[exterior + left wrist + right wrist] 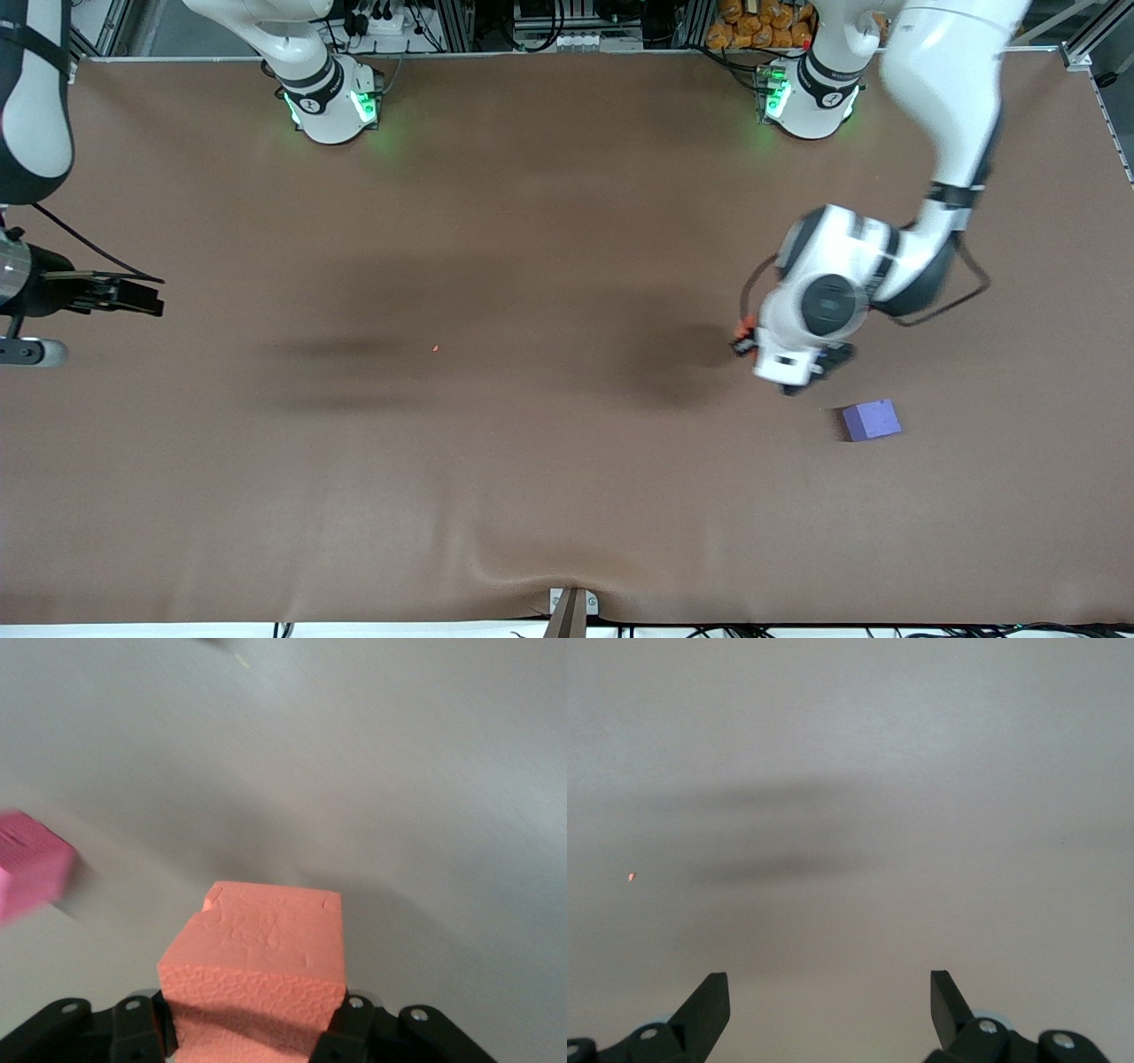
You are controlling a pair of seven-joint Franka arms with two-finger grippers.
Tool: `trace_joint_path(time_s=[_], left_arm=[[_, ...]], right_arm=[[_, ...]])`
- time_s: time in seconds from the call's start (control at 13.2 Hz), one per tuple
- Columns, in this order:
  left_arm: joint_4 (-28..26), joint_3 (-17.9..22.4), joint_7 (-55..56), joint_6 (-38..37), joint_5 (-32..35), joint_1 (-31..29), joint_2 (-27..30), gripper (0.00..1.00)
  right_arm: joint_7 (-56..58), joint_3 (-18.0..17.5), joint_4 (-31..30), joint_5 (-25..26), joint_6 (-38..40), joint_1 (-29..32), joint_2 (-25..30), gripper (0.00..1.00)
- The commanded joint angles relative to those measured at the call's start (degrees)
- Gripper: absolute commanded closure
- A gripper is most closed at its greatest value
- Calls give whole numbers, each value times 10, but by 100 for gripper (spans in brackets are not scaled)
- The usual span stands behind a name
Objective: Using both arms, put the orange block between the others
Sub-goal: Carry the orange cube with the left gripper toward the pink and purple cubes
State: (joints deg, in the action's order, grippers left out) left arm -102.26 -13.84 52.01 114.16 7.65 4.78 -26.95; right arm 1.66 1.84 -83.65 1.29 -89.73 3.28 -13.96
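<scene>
My left gripper (253, 1020) is shut on the orange block (266, 943), its black fingers (347, 1028) pressed against two opposite sides. The pinkish-red cube (28, 870) lies on the table close by in the left wrist view. In the front view the left arm's hand (802, 341) covers both of these, toward the left arm's end of the table. The purple cube (872, 420) sits just nearer the front camera than that hand. My right gripper (828, 979) is open over bare table at the right arm's end (146, 297) and still moving.
The brown table mat (532, 487) has a raised wrinkle at its front edge, by a small bracket (572, 607). A tiny orange crumb (435, 348) lies mid-table, also a speck (631, 876) in the right wrist view. The arm bases (332, 102) stand along the back edge.
</scene>
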Motion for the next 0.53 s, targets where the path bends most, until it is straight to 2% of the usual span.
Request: trace_joint_path(time_s=[0.0,0.45], left_arm=[[-9,-8,-57,-20,35,-44,9,100],[-15,-8,-207,-10,90,-103,1,100]], right_arm=[[6,8,-6,1,2,8,13,0],[23,21,2,2,4,6,20,0]])
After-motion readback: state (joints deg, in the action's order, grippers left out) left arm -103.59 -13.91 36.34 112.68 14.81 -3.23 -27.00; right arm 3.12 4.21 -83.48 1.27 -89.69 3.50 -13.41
